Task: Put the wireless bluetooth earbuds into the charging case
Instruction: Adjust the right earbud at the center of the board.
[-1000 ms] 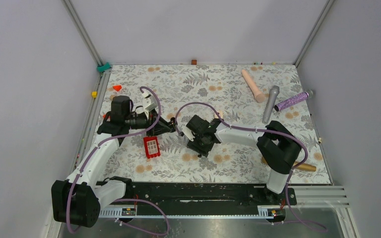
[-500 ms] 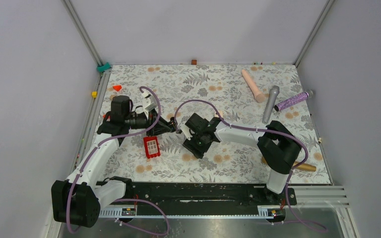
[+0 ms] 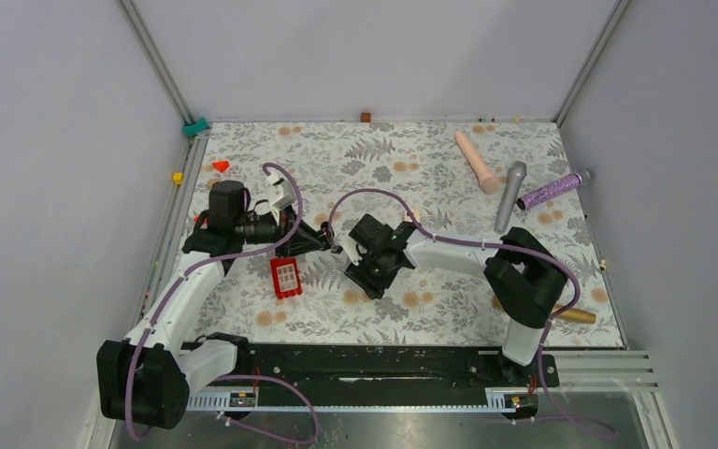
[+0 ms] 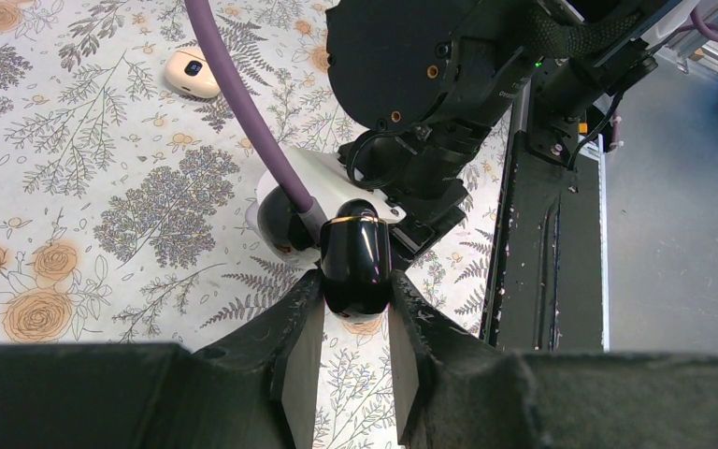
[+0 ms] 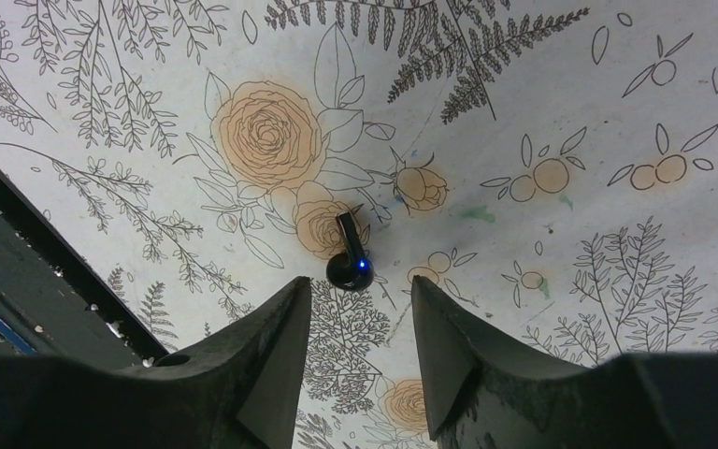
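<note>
My left gripper (image 4: 355,279) is shut on the charging case (image 4: 356,254), a glossy black capsule with a gold band, held above the mat. In the top view the left gripper (image 3: 323,239) sits mid-table, just left of my right gripper (image 3: 371,278). One small black earbud (image 5: 348,259), its blue light on, lies on the floral mat in the right wrist view. My right gripper (image 5: 360,285) is open right over it, the bulb just beyond the gap between the fingertips. The other earbud is out of view.
A red block (image 3: 286,277) lies near the left gripper. A cream oval pod (image 4: 192,73) lies on the mat. A pink cylinder (image 3: 475,160), a grey microphone (image 3: 510,195) and a purple rod (image 3: 552,191) lie at the back right. A wooden piece (image 3: 575,315) lies beside the right arm.
My right gripper has shifted a little to the left. My left arm has stayed still with the case.
</note>
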You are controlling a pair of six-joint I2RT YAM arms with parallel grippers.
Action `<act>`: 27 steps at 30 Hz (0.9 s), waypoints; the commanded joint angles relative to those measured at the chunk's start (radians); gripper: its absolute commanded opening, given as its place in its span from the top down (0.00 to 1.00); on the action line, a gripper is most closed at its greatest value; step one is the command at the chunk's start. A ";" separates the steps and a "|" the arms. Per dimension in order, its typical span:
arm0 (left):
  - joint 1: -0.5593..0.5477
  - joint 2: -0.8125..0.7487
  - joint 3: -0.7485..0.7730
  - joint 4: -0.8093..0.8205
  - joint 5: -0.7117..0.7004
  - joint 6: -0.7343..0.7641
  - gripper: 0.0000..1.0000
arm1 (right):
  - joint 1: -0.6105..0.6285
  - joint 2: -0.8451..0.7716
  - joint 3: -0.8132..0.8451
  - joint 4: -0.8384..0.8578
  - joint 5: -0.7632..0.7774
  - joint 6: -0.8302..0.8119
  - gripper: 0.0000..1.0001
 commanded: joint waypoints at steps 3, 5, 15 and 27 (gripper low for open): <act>-0.007 -0.019 0.031 0.063 0.051 0.013 1.00 | 0.029 0.004 -0.016 0.085 -0.021 -0.043 0.50; -0.007 -0.021 0.031 0.063 0.050 0.013 1.00 | 0.032 0.014 -0.023 0.084 -0.025 -0.041 0.51; -0.002 -0.027 0.030 0.063 0.056 0.011 1.00 | 0.047 0.040 -0.025 0.056 0.001 -0.041 0.55; 0.003 -0.033 0.028 0.063 0.084 0.013 1.00 | -0.081 -0.036 -0.038 0.043 -0.222 0.000 0.48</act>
